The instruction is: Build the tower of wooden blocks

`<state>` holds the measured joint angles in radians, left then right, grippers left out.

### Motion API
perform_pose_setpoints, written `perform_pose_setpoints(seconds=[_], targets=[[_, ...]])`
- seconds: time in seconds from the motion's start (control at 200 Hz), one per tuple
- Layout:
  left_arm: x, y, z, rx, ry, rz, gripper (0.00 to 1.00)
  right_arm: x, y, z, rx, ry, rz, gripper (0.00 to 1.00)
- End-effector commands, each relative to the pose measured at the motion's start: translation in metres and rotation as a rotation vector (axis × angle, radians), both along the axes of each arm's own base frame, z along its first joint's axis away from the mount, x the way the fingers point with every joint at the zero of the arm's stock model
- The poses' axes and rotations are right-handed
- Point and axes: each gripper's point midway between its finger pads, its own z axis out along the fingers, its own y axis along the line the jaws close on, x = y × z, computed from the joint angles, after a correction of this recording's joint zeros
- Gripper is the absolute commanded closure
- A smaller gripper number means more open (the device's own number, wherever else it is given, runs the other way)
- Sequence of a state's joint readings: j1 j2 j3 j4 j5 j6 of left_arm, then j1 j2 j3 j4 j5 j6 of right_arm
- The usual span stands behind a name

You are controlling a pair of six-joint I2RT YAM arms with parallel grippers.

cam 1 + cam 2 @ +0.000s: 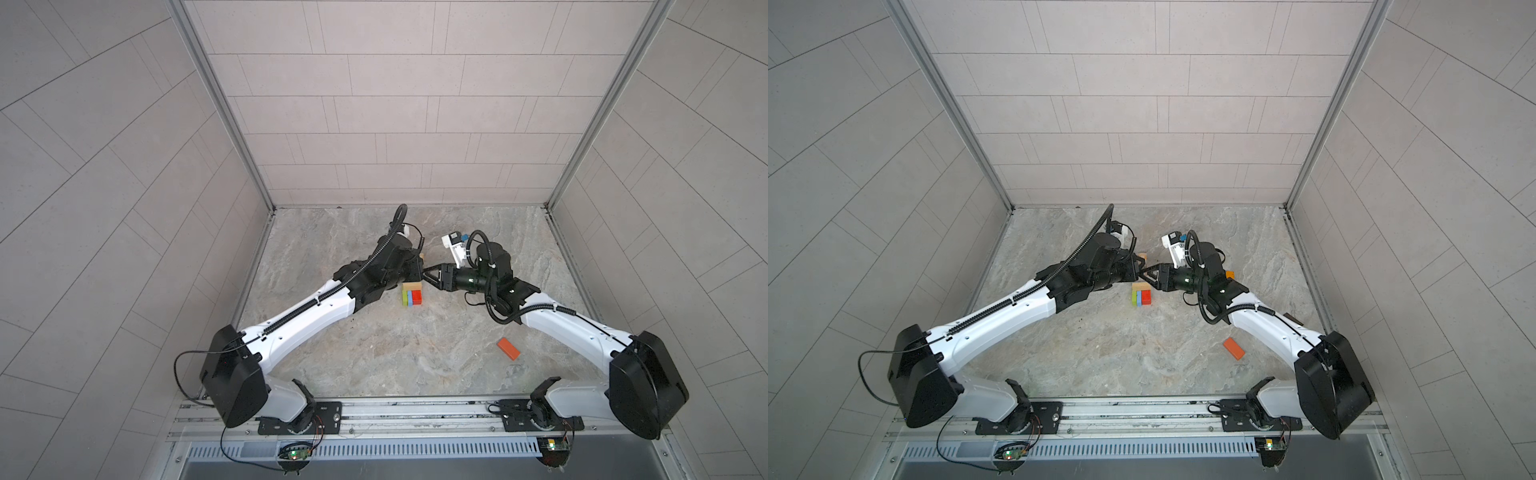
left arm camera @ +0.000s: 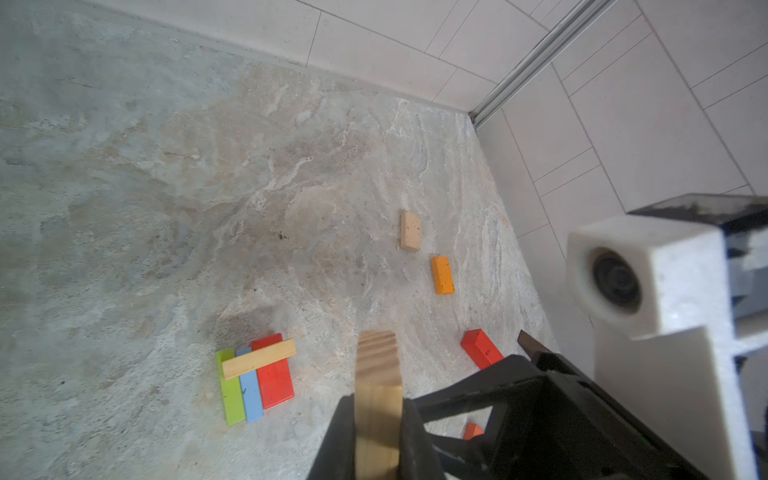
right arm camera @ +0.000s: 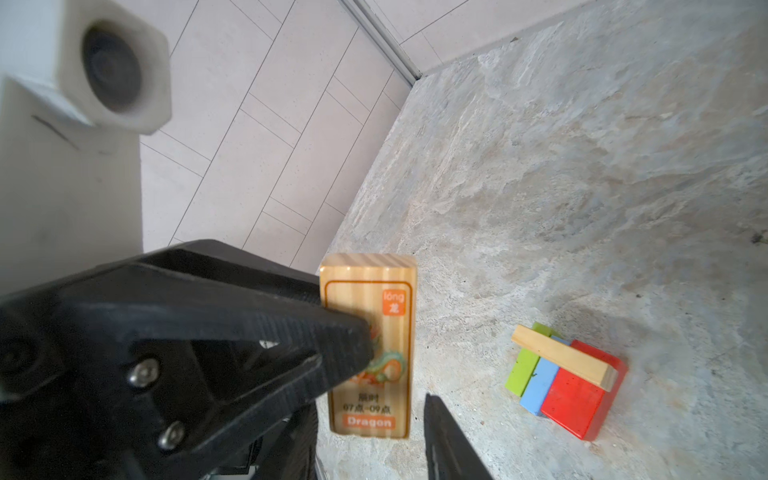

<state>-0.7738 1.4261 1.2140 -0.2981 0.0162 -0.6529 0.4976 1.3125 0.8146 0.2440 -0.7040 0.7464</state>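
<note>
Though aloft, plank (image 2: 378, 399) in left fingers (image 2: 334, 440)

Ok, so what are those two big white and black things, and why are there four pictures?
Those are two robot arms, the left arm and the right arm, standing at the edge of a table. Two pictures look down on everything from above. The other two come from a small camera on each arm's wrist, so they show things close up.

Each arm ends in a pincer called an end effector. The left end effector is pinching a dragon block. The right end effector stands open around that same block.

On the table is the start of a tower: green, blue and red blocks side by side, with a tan one across them. A pale block, an orange block and a red block lie loose.
</note>
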Motion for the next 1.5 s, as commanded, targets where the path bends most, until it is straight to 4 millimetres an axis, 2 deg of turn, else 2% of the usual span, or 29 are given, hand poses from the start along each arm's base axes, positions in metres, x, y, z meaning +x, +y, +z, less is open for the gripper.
perform_pose_setpoints(seconds=[0.0, 0.105, 0.22, 0.4, 0.435, 0.455, 0.525, 0.696, 0.871, 0.981, 1.211, 1.496], targets=[[-0.006, 0.008, 0.008, 0.113, -0.021, -0.074, 0.94, -0.003, -0.003, 0.016, 0.039, -0.057, 0.013, 0.49], [-0.014, 0.001, 0.011, 0.143, -0.024, -0.207, 0.92, -0.006, -0.012, 0.016, 0.047, -0.064, 0.016, 0.45], [-0.024, -0.006, 0.015, 0.211, -0.059, -0.377, 0.92, -0.007, -0.027, 0.006, 0.044, -0.051, 0.008, 0.45], [-0.045, -0.016, 0.002, 0.320, -0.037, -0.642, 0.93, -0.009, -0.053, -0.014, 0.060, -0.010, -0.031, 0.46], [-0.047, -0.017, 0.000, 0.339, -0.042, -0.681, 0.93, -0.007, -0.057, -0.011, 0.070, -0.018, -0.038, 0.46], [-0.047, -0.016, -0.002, 0.352, -0.050, -0.695, 0.93, -0.010, -0.060, -0.021, 0.066, 0.004, -0.043, 0.46], [-0.044, -0.015, -0.010, 0.399, -0.078, -0.730, 0.94, -0.011, -0.068, -0.027, 0.074, 0.019, -0.060, 0.48], [-0.030, -0.014, -0.045, 0.544, -0.067, -0.813, 1.00, -0.015, -0.075, -0.035, 0.091, 0.031, -0.087, 0.49], [-0.020, -0.013, -0.074, 0.663, -0.032, -0.914, 1.00, -0.020, -0.080, -0.039, 0.093, 0.029, -0.101, 0.50], [-0.012, -0.015, -0.087, 0.726, -0.058, -0.971, 1.00, -0.019, -0.082, -0.040, 0.094, 0.026, -0.109, 0.51], [-0.015, -0.007, -0.111, 0.827, -0.078, -1.146, 1.00, -0.015, -0.084, -0.039, 0.114, 0.038, -0.125, 0.53], [-0.010, 0.003, -0.136, 0.891, -0.022, -1.217, 1.00, -0.016, -0.086, -0.044, 0.126, 0.048, -0.133, 0.55]])
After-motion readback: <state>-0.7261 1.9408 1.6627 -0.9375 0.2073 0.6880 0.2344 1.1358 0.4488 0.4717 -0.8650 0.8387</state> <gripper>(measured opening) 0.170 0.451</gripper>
